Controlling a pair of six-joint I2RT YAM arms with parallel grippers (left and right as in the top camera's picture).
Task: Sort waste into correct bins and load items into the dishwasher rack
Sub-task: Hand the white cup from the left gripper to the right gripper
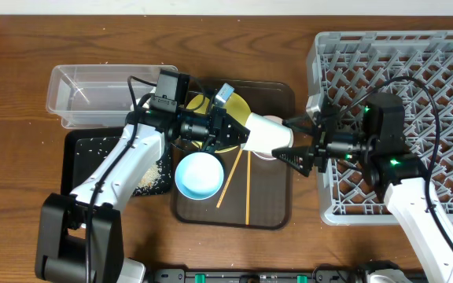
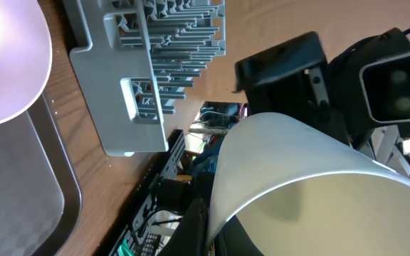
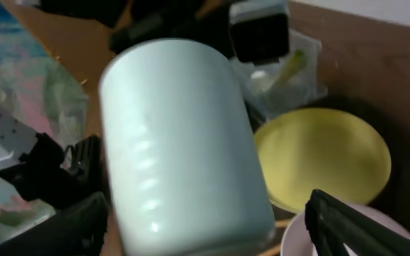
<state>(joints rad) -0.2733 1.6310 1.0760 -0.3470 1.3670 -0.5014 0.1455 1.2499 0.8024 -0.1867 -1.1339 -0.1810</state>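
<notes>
One cup (image 1: 271, 135), seemingly in left hand (image 1: 237, 132)

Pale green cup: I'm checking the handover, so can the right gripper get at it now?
Probably yes. The left gripper holds the pale green cup sideways, its base facing the open right gripper, with nothing between them.
</notes>
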